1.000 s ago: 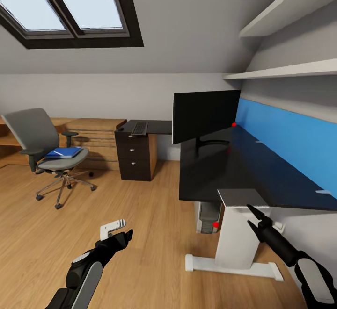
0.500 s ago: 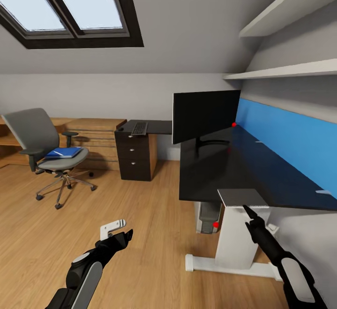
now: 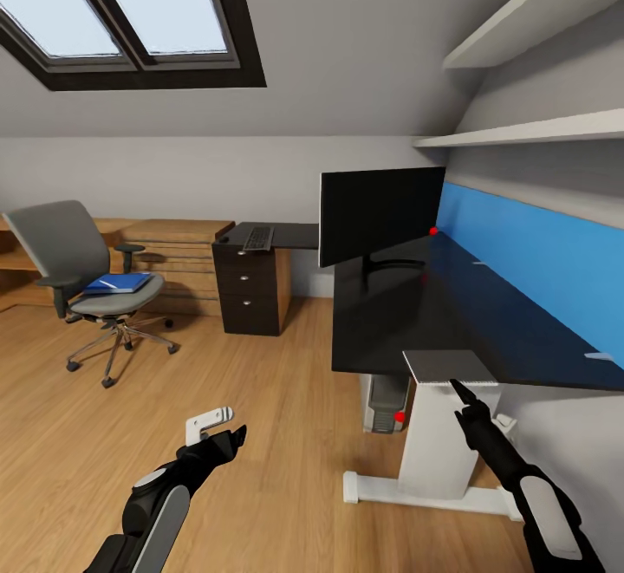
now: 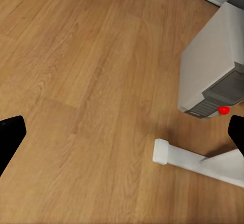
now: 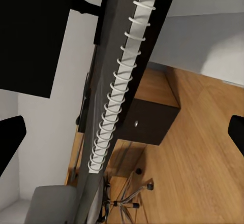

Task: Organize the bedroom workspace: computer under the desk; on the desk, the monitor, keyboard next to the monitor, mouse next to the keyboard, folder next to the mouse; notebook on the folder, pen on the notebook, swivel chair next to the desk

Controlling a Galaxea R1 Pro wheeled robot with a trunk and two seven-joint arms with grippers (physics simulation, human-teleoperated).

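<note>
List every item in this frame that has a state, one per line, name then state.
monitor: upright on desk
keyboard: flat on drawer unit
folder: on swivel chair seat
computer: under desk
notebook: at desk's near edge
left gripper: open
right gripper: open, at notebook

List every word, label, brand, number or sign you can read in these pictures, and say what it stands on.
None: no readable text in any view.
Keyboard: key legends too small to read.
Monitor: screen black, only a red light at its corner.
Computer: a red spot, no lettering.
Notebook: plain grey cover, no title.
Folder: plain blue, no label visible.
</note>
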